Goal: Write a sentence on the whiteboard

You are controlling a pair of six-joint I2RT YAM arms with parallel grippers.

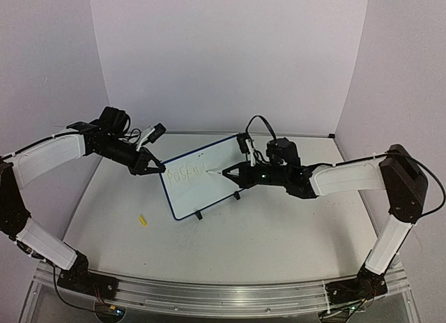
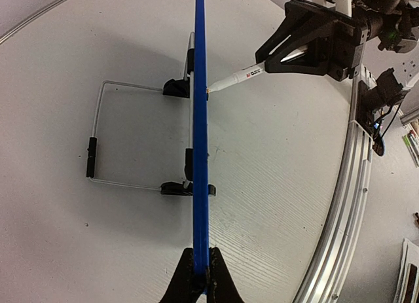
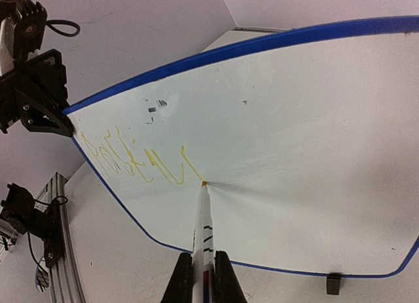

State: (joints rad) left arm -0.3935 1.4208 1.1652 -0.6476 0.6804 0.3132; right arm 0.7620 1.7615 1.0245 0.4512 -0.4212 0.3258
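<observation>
The whiteboard (image 1: 205, 180) is seen standing on two small black feet (image 1: 199, 215) near the middle of the table (image 1: 279, 232), turned at an angle so that its written face is towards the right arm. Its left edge is pinched by the left gripper (image 1: 155, 168); in the left wrist view the blue frame is seen edge-on, clamped between the two fingertips with no gap visible. A thin wire frame (image 2: 98, 129) is seen lying flat on the table behind the board, joined to the feet. A marker (image 1: 221, 173) is pinched by the right gripper (image 1: 233, 174), the fingers pressed against either side of its barrel in the right wrist view. The marker is pointed at the board face, and its tip is touching the white surface. The sentence (image 3: 137, 162) is made up of faint yellow letters, laid out in one line across the upper left part of the board, starting close to the edge held by the left gripper. The marker tip is placed just beside the last letter, at its lower right. The letters cannot be read with certainty. A few small dark marks are visible on the board above the writing. A small yellow piece (image 1: 142, 220) is seen lying on the table, well apart from the board, to the left of its lower left corner.
</observation>
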